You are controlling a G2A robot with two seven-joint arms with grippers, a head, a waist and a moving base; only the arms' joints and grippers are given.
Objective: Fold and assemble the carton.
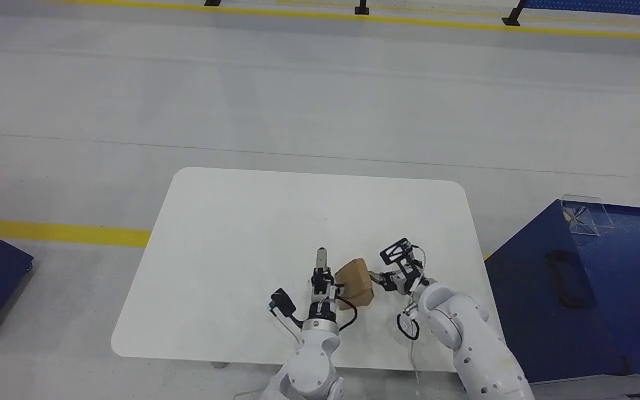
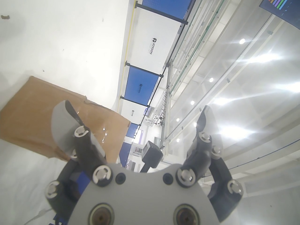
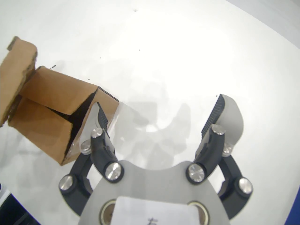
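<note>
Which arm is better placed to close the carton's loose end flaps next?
Probably the right. The right gripper, jaws open, sits beside the carton at its end, where flaps gape and one flap sticks out. The left gripper, also open, points past the carton, toward the far barrier.

Right gripper [image 3: 159, 101] gapes just beside carton [image 3: 46, 94]; white table [image 3: 164, 36] beneath.

Brown carton [image 1: 354, 282], white table [image 1: 250, 240]
</note>
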